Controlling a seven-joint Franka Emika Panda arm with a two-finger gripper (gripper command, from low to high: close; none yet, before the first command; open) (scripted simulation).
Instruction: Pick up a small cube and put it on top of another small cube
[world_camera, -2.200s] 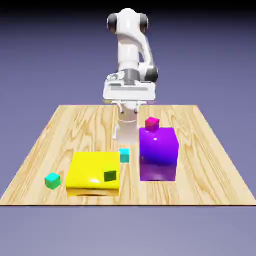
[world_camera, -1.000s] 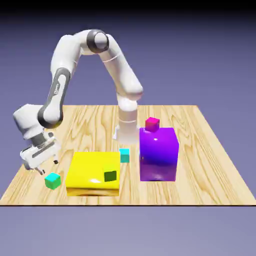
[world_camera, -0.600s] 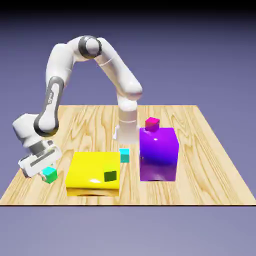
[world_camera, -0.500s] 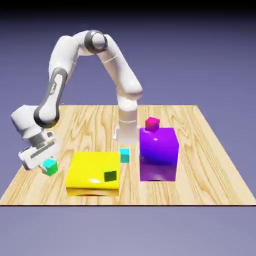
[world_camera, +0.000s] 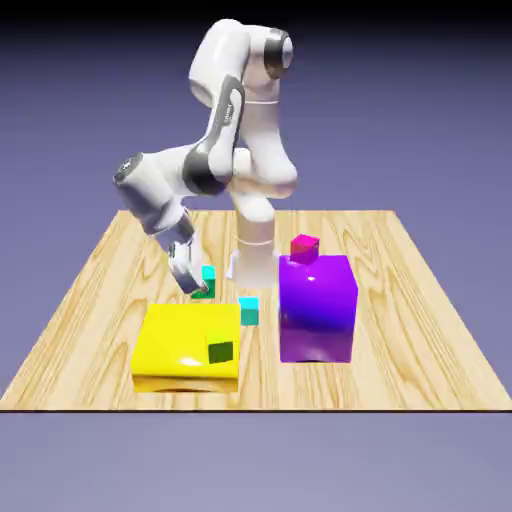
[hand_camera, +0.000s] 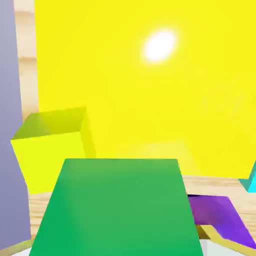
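Landmark: yellow block (world_camera: 185, 340). Gripper (world_camera: 203, 289) pinching teal-green cube (world_camera: 208, 282), just behind its far edge. Bare wood (world_camera: 90, 300) off its exterior-view left edge.

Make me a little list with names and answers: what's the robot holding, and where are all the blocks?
tool: shut on the teal-green cube
light cyan cube: on the table, between the yellow block and purple block
pink cube: by the purple block's top, far side
dark green cube: at the yellow block
stacking: not done yet
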